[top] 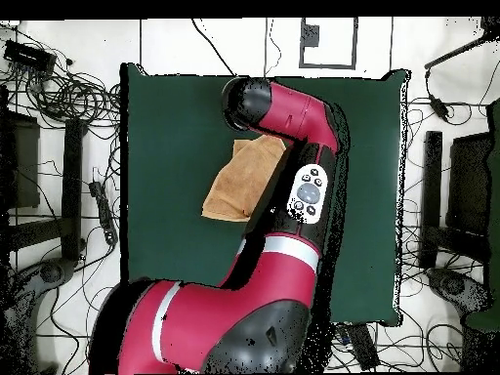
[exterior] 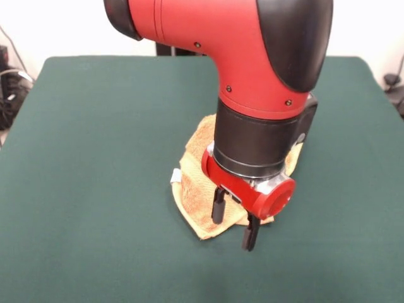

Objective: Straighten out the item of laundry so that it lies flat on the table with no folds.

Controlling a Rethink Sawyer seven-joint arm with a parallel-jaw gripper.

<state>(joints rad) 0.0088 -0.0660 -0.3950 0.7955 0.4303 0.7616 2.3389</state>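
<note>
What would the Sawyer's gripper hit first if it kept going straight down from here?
Probably the crumpled orange-tan terry towel, at its near corner: the open gripper points down over that edge. One fingertip may meet the green felt table instead; depth is unclear.

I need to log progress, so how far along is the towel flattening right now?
Nothing looks finished: the towel sits bunched and folded in a small heap near the middle of the table. In hand: the tool hangs open over the towel's front corner, gripping nothing that shows. Left to do: take hold of an edge, pull the folds out and spread it flat. The arm hides part of the cloth in both views.
</note>
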